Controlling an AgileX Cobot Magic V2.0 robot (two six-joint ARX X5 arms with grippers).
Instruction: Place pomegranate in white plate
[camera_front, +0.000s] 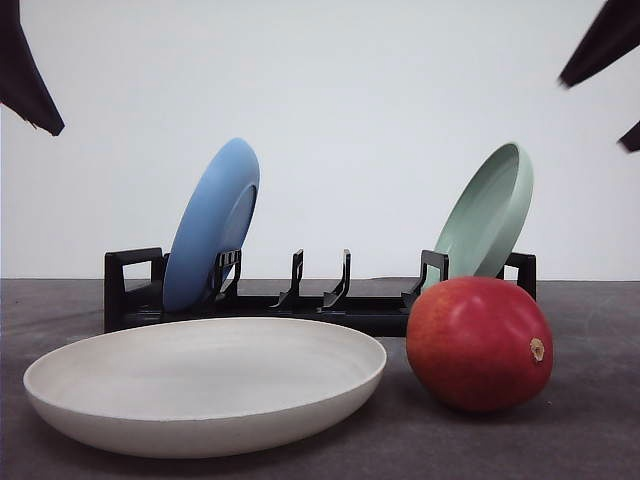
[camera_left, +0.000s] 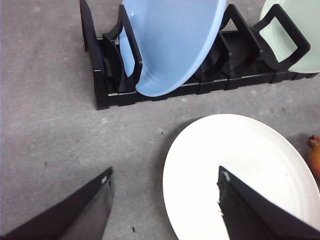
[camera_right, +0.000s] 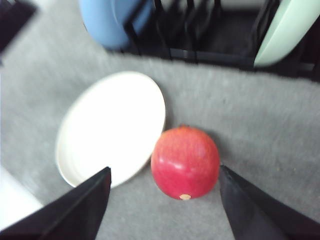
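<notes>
The red, glossy pomegranate (camera_front: 478, 345) lies on the grey table just right of the white plate (camera_front: 200, 385), its tan nub facing front right. The plate holds nothing. In the blurred right wrist view my right gripper (camera_right: 165, 169) hangs open above the pomegranate (camera_right: 186, 162), one finger on either side and apart from it, with the white plate (camera_right: 112, 125) beside the fruit. My left gripper (camera_left: 165, 170) is open over the near-left rim of the white plate (camera_left: 240, 165). A sliver of the pomegranate (camera_left: 315, 157) shows at that picture's edge.
Behind the plate stands a black dish rack (camera_front: 330, 305). A blue plate (camera_front: 212, 225) leans in its left slot and a pale green plate (camera_front: 488, 215) in its right slot. Dark arm parts reach into the upper corners, left (camera_front: 28, 80) and right (camera_front: 605, 45).
</notes>
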